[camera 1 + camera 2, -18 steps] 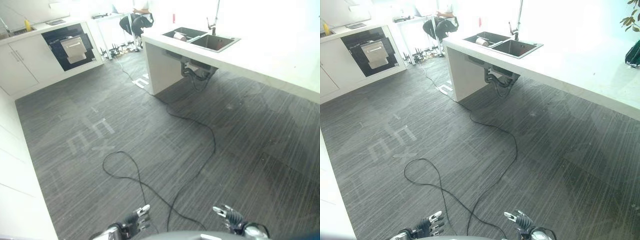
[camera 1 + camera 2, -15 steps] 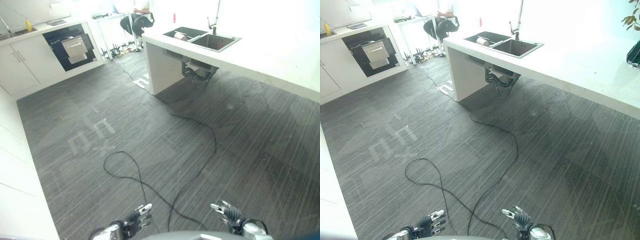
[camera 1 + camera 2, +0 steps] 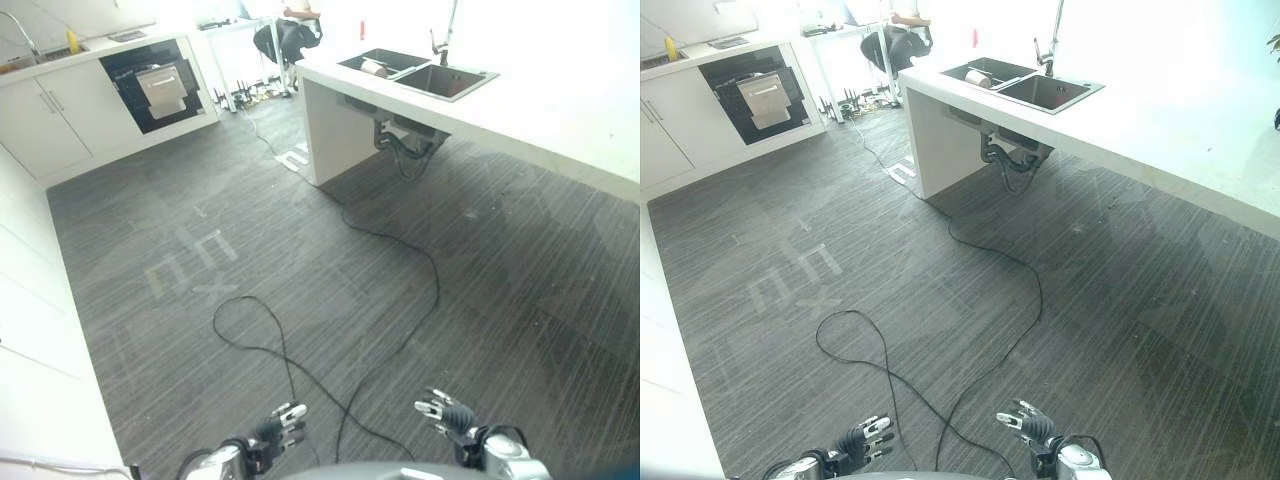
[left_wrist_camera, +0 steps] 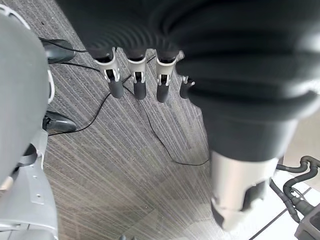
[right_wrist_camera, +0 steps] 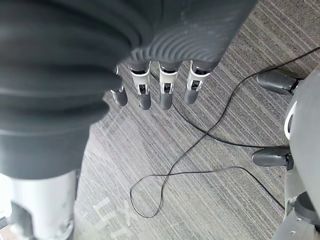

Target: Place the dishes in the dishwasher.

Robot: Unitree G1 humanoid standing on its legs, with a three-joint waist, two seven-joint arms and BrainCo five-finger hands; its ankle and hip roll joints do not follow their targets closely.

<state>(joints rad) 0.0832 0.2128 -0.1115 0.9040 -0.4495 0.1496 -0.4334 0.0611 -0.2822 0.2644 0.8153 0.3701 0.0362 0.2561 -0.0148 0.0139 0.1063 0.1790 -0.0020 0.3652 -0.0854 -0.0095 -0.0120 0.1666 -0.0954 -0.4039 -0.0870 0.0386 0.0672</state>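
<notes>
Strong glare washes out the far countertop (image 3: 560, 110), while the grey floor (image 3: 300, 260) stays evenly lit

A dark striped floor (image 3: 520, 260) carries pale tape marks (image 3: 190, 265). A white counter (image 3: 1200, 130) holds a double sink (image 3: 1025, 85) with a tap (image 3: 1050, 45); pipes (image 3: 1005, 160) hang beneath it. White cabinets (image 3: 55, 110) line the far wall, near a black chair (image 3: 285, 38).

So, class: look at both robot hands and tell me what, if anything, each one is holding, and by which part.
Nothing is held. The left robot hand and the right robot hand both hang over the grey floor with relaxed fingers and nothing between them.
</notes>
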